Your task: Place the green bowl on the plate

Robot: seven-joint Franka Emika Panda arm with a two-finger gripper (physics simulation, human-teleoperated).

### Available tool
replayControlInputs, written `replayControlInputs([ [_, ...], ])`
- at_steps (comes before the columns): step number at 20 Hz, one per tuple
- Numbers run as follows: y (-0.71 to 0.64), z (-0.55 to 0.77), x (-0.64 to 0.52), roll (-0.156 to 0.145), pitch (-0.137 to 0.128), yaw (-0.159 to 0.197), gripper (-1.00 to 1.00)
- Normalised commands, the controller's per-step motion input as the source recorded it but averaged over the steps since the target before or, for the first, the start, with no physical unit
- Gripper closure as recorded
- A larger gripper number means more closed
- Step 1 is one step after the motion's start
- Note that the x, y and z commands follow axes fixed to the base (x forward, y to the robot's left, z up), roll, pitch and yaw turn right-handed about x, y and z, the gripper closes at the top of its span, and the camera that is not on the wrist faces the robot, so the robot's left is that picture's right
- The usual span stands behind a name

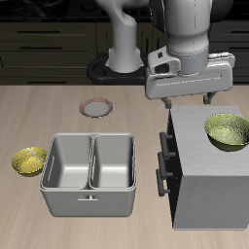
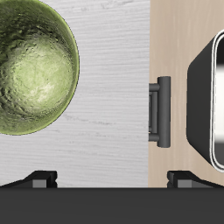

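even, diffuse overhead light; both renders sharp throughout, without blur or edge distortion. soft shadows lie beneath the grey double bin point(image 1: 88, 173) and beside the cabinet point(image 1: 204, 175). glossy highlights mottle the green bowl point(image 2: 31, 70); background cupboards dim.

Two bowls are showing in the exterior view: one green bowl point(image 1: 227, 131) point(image 2: 33, 68) is sitting on the grey cabinet point(image 1: 199, 185) near the counter's front corner, and one smaller, yellower bowl point(image 1: 29, 160) is resting toward the opposite side edge of the counter. One plate point(image 1: 95, 108) is lying nearer the counter's back edge. One grey two-compartment basin point(image 1: 88, 173) is standing near the front edge. One cabinet is standing on the counter, presenting three dark handles point(image 1: 162, 160). One gripper point(image 1: 190, 99) is appearing over the cabinet.
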Motion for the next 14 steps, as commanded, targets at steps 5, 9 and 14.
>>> replayControlInputs([
  [5, 0.07, 0.19, 0.12, -0.012, -0.031, 0.004, -1.00],
  [9, -0.01, 0.19, 0.11, -0.027, -0.010, -0.028, -1.00],
  [14, 0.11, 0.25, 0.11, -0.008, -0.036, -0.013, -1.00],
])
